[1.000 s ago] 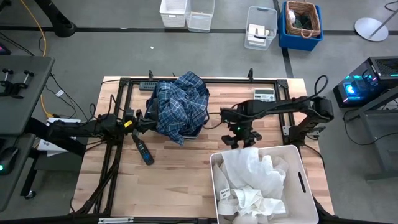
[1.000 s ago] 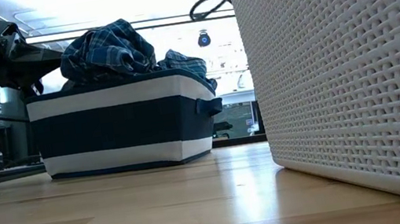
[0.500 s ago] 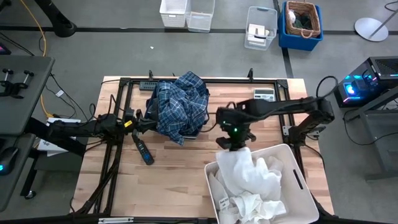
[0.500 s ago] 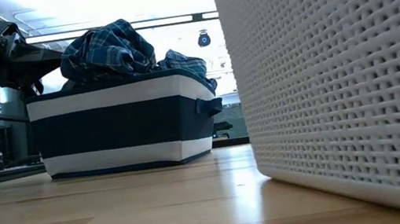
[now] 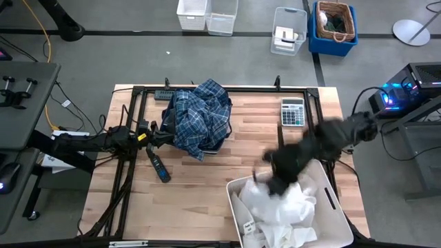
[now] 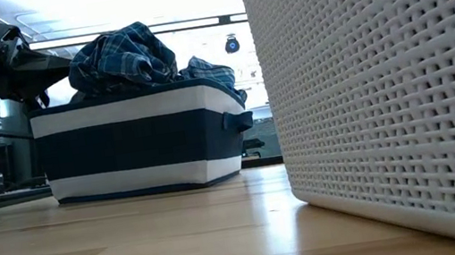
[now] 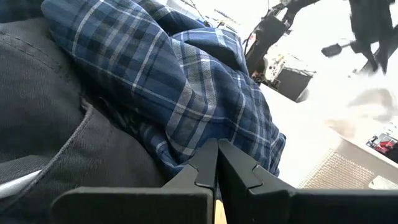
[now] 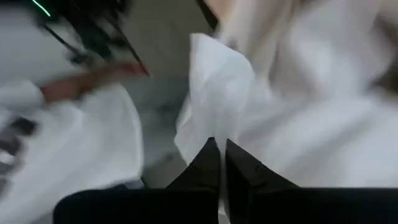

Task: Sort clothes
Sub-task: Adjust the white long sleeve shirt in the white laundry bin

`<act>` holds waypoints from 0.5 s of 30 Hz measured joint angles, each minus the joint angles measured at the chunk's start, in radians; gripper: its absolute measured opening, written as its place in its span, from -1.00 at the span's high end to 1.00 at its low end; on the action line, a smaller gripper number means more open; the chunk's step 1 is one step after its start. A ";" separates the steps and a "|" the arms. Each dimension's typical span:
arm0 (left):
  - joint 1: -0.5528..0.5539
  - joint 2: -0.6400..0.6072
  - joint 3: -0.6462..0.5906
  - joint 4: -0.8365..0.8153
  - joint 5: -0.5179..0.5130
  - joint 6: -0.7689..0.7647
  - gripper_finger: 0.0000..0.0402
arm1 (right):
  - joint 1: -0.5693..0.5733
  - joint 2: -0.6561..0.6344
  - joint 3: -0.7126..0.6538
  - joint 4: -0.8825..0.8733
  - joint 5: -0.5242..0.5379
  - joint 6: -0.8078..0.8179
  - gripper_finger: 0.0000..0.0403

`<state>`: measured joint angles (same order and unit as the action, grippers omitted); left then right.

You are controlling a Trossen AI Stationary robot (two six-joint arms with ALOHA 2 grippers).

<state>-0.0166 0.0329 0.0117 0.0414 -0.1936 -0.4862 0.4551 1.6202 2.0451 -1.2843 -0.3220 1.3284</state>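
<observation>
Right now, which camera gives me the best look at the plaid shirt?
The high view: the plaid shirt shows whole, heaped over the dark blue bin. The low view shows only its top above the bin's rim; the left wrist view shows a close patch; the right wrist view shows none.

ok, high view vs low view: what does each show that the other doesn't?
Only the high view shows the right gripper over the white bin's far rim, the white clothes piled inside it, a calculator and the left gripper at the dark blue bin's left side. Only the low view shows the white bin's woven wall and the dark blue bin's white bands. Both show the blue-white plaid shirt heaped on the dark blue bin, and the wooden table.
</observation>
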 joint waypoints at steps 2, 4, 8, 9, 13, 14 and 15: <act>0.000 0.000 0.000 0.000 0.000 0.000 1.00 | 0.095 0.013 -0.059 0.020 0.013 0.062 1.00; 0.000 0.000 0.000 0.000 0.000 0.000 1.00 | 0.164 0.028 -0.146 0.099 0.013 0.096 1.00; 0.000 0.000 0.000 0.000 0.000 0.000 1.00 | 0.179 0.052 -0.343 0.216 0.055 0.204 1.00; 0.000 0.000 0.000 0.000 0.000 0.000 1.00 | 0.164 0.056 -0.386 0.225 0.086 0.218 1.00; 0.000 0.000 0.000 0.000 0.000 0.000 1.00 | 0.068 0.057 -0.511 0.280 0.261 0.218 1.00; 0.000 0.000 0.000 0.000 0.000 0.000 1.00 | 0.040 0.057 -0.528 0.287 0.300 0.205 1.00; 0.000 0.000 0.000 0.000 0.000 0.000 1.00 | 0.011 0.057 -0.542 0.296 0.327 0.191 1.00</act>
<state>-0.0166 0.0326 0.0120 0.0414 -0.1936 -0.4862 0.4656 1.6772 1.5031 -0.9879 0.0046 1.5192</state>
